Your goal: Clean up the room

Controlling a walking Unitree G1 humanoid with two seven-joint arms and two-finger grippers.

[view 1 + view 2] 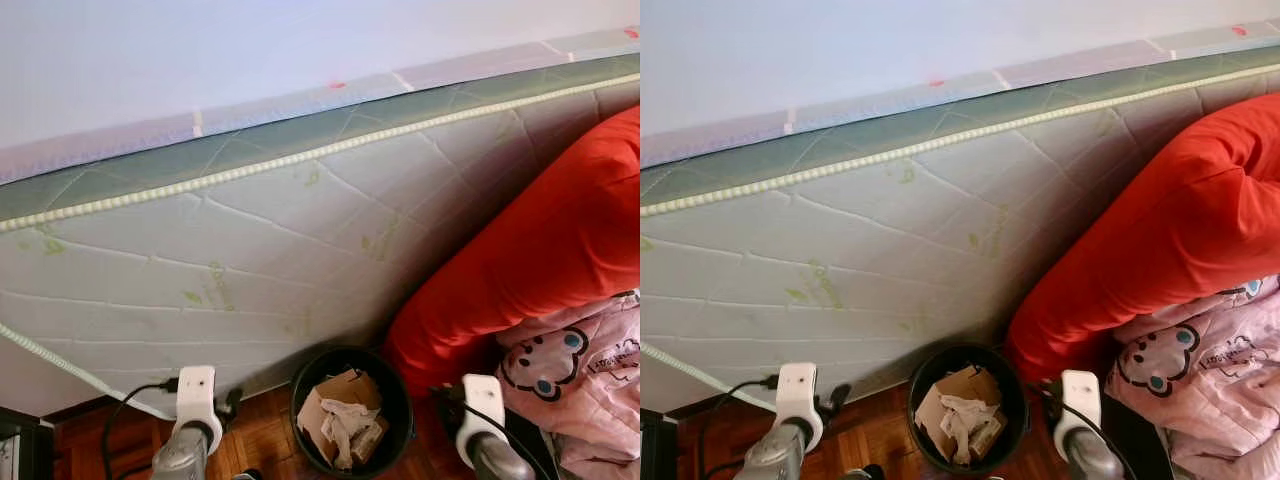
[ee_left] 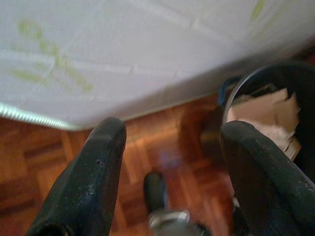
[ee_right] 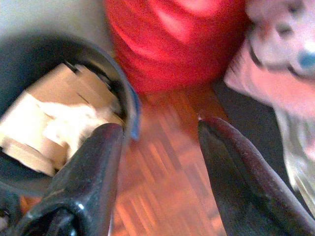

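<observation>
A round black waste bin (image 1: 351, 405), holding torn brown cardboard and crumpled paper (image 1: 342, 420), stands on the wood parquet floor (image 1: 260, 435) against an upended quilted mattress (image 1: 230, 270). Left gripper (image 2: 170, 167) and right gripper (image 3: 160, 172) hover spread apart, both empty. A red cushion (image 1: 540, 250) and pink cartoon-print fabric (image 1: 580, 380) seemingly await tidying.

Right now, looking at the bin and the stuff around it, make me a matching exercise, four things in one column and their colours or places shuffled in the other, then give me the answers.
Things:
1. bin
2. bolster
3. mattress
4. blanket

Descriptions:
A. pink, with a cartoon bear face
B. black, holding cardboard and crumpled paper
C. pale, quilted with green leaf prints, leaning against the wall
D. plain red, to the robot's right of the bin

Pairs: 1-B, 2-D, 3-C, 4-A
</observation>
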